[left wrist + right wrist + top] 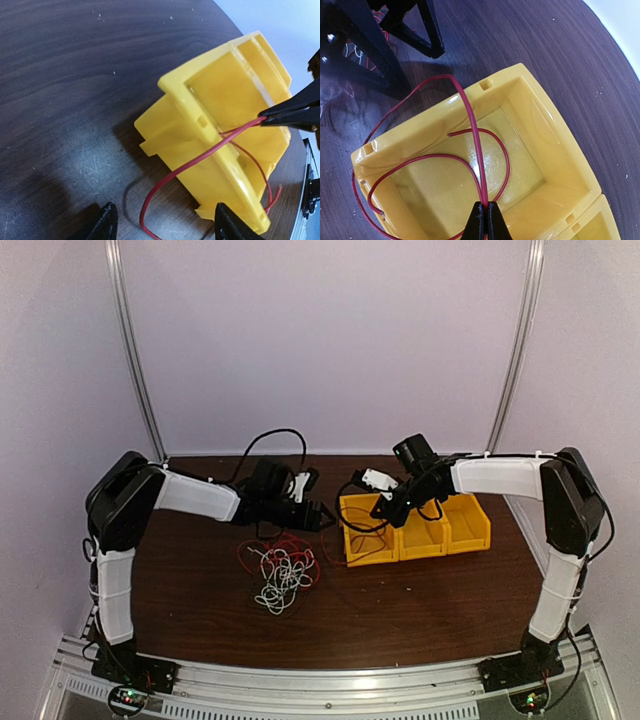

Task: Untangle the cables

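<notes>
While the right gripper (485,222) pinches the red cable (471,120) over a bin (560,130), the left gripper (165,222) stands open nearby.

Glossy yellow plastic bin (547,131), dark wood-grain tbl (75,75), smooth red cable (475,150).

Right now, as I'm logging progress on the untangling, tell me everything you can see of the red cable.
The red cable is a thin, glossy, flexible wire. The shut right hand pinches it over the yellow bin. It loops loosely inside the bin, one free end showing there, then crosses the rim and trails down onto the table. The left hand is open close by.
</notes>
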You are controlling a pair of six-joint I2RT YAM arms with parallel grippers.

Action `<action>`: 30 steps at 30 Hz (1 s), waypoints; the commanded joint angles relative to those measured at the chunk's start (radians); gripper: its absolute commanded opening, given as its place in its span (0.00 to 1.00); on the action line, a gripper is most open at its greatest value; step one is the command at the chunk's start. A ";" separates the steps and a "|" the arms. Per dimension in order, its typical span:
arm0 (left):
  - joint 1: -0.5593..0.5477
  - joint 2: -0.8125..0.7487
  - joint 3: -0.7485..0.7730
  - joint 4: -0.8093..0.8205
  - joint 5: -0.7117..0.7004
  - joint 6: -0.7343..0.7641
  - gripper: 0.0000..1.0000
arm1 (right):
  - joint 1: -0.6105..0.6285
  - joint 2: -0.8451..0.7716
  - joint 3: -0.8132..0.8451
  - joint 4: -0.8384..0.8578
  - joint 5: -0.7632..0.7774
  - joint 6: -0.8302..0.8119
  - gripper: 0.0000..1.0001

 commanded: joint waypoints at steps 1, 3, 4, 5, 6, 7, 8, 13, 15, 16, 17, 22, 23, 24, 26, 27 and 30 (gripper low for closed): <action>0.005 0.061 0.040 -0.060 0.040 0.040 0.65 | 0.002 -0.015 -0.009 0.024 0.030 0.013 0.00; 0.005 0.072 0.039 -0.062 0.025 0.042 0.62 | 0.002 -0.015 -0.008 0.028 0.027 0.016 0.00; 0.006 0.077 0.039 -0.062 0.022 0.046 0.59 | 0.002 -0.015 -0.007 0.029 0.025 0.017 0.00; 0.007 0.083 0.038 -0.056 0.021 0.048 0.55 | 0.002 -0.013 -0.007 0.029 0.024 0.018 0.00; 0.007 0.087 0.038 -0.052 0.025 0.050 0.52 | 0.002 -0.011 -0.007 0.031 0.021 0.020 0.00; 0.007 0.093 0.042 -0.049 0.032 0.052 0.47 | 0.002 -0.009 -0.006 0.032 0.019 0.022 0.00; 0.008 0.099 0.045 -0.045 0.044 0.056 0.44 | 0.002 -0.008 -0.005 0.032 0.017 0.023 0.00; 0.008 0.121 0.061 -0.015 0.073 0.062 0.25 | 0.002 -0.005 -0.002 0.036 0.014 0.029 0.00; 0.008 0.119 0.071 -0.011 0.077 0.069 0.10 | 0.002 -0.006 -0.001 0.033 0.008 0.030 0.00; 0.008 0.111 0.068 -0.006 0.077 0.068 0.05 | 0.002 -0.005 0.001 0.029 0.006 0.029 0.00; 0.008 0.098 0.061 0.005 0.073 0.066 0.01 | 0.002 -0.001 0.003 0.019 0.003 0.026 0.00; 0.007 -0.027 -0.004 0.077 0.047 0.057 0.00 | 0.011 0.024 0.027 -0.021 0.005 0.022 0.00; 0.006 -0.060 -0.020 0.105 0.059 0.053 0.00 | 0.013 0.027 0.027 -0.020 0.006 0.026 0.00; 0.005 -0.080 -0.031 0.131 0.073 0.045 0.00 | 0.013 0.028 0.030 -0.019 0.005 0.033 0.00; 0.005 -0.098 -0.041 0.176 0.104 0.015 0.00 | 0.014 0.036 0.044 -0.022 0.001 0.048 0.00; 0.004 -0.099 -0.040 0.197 0.120 -0.006 0.00 | 0.014 0.041 0.054 -0.028 -0.002 0.055 0.00; -0.002 -0.098 -0.034 0.262 0.143 -0.070 0.00 | 0.012 0.029 0.079 -0.056 -0.014 0.067 0.00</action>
